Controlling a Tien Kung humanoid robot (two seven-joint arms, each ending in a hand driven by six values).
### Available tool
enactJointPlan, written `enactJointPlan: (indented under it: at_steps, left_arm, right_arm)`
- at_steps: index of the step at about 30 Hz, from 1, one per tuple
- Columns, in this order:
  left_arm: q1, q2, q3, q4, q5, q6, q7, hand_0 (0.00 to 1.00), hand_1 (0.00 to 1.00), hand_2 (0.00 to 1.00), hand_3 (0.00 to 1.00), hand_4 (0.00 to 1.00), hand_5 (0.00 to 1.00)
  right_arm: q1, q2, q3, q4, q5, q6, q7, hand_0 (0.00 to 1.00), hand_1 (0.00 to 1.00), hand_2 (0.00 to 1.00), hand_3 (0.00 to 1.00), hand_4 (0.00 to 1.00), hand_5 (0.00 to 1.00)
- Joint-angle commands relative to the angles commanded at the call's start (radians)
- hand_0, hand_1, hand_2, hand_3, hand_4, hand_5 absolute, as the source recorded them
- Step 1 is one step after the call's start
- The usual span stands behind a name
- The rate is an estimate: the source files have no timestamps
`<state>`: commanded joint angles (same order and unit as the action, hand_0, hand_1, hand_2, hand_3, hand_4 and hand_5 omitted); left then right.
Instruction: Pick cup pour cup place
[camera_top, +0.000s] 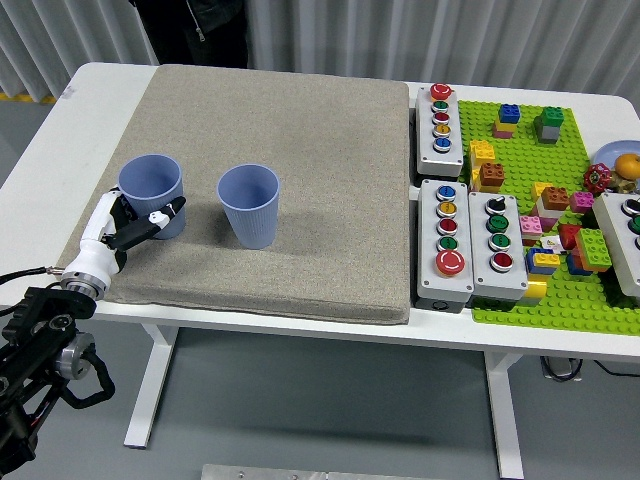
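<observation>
I have the left hand (128, 228) with its fingers wrapped around the left cup (152, 192), beside the second cup (249, 205) on the mat (300, 150).

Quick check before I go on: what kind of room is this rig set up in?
Most likely a robotics lab or test bench, not a home. A standing desk carries push-button control boxes and a green brick baseplate, with a grey mat as the work area and curtains behind.
</observation>
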<state>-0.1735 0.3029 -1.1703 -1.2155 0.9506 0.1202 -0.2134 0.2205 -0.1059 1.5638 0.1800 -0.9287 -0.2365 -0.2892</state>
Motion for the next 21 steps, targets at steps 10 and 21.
enactJointPlan:
  at_steps: [10, 21]
  left_arm:
    - [0.007, -0.003, 0.006, -0.018, 0.007, 0.048, -0.002, 0.664, 0.631, 0.704, 0.695, 0.819, 0.203]
    - [0.019, -0.016, 0.023, -0.04, 0.011, 0.136, -0.032, 0.618, 0.569, 0.613, 0.599, 0.802, 0.188]
  right_arm:
    - [-0.002, 0.0, 0.001, 0.0, -0.002, 0.0, 0.0, 0.706, 0.632, 0.587, 0.576, 0.002, 0.13]
    - [0.0, 0.0, 0.001, 0.0, -0.004, 0.001, -0.001, 0.707, 0.632, 0.587, 0.576, 0.002, 0.132]
